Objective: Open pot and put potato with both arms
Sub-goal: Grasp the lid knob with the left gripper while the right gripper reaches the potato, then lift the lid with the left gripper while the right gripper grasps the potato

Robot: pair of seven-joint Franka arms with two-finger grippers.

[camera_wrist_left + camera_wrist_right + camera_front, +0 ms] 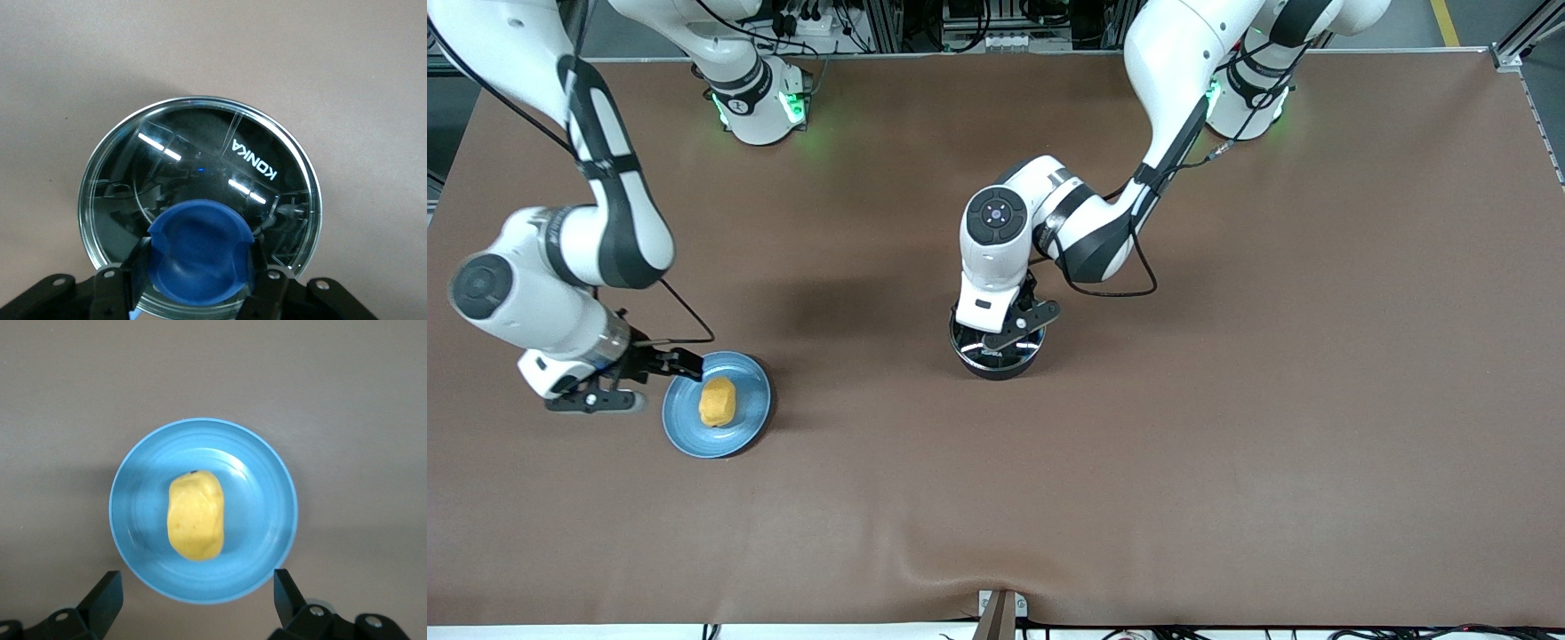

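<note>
The black pot (1007, 363) stands mid-table with its clear glass lid (200, 160) on; its handle is hidden. My left gripper (1000, 340) is down on the lid, and its fingers press both sides of the blue knob (199, 248). In the left wrist view the gripper (200, 275) sits at the knob. The yellow-orange potato (718, 402) lies on a blue plate (691, 438) toward the right arm's end. My right gripper (660, 366) is open and empty, held up over the plate's edge. The right wrist view shows the potato (195, 515) past the wide-open gripper (197, 600).
The blue plate (137, 533) lies flat on the brown table cloth (1227, 400). The right arm's elbow hangs over the table's end near the plate. A small bracket (1000, 613) sits at the table edge nearest the front camera.
</note>
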